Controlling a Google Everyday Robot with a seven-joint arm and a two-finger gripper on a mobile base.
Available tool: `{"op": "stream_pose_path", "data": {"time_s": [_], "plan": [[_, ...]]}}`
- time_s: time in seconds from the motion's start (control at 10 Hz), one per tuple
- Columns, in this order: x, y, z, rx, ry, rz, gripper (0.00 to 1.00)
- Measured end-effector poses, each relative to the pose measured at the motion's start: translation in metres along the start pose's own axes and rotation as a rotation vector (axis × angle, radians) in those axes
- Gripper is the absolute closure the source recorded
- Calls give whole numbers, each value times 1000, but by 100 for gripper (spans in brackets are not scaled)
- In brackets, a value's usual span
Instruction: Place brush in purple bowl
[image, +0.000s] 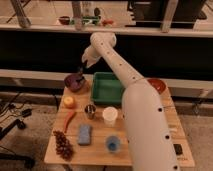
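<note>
Directly under the gripper (83, 63), brush (80, 70) hangs above purple bowl (75, 82).

Light level moderate, warm in tone. Table (97, 150) evenly lit from overhead: wood reads pale tan, with only short, soft shadows close under the things on it. White arm (142, 115) is the brightest surface in view, its large shell near washed out and shading to grey along its lower left edge. Gripper (81, 69) hangs just above the purple bowl (75, 81), against a wide dark band (45, 50) behind the table, so its darker parts merge with that background. Bowl interior reads near black. Floor (25, 125) left of the table is dim. Far strip along the top is brighter, with pale upright posts (77, 12) catching light.
</note>
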Motion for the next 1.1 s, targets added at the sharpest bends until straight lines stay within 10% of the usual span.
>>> {"op": "stream_pose_path", "data": {"time_s": [0.7, 1.1], "plan": [[-84, -40, 41, 41, -129, -69, 86], [-89, -55, 52, 25, -114, -150, 86]]}}
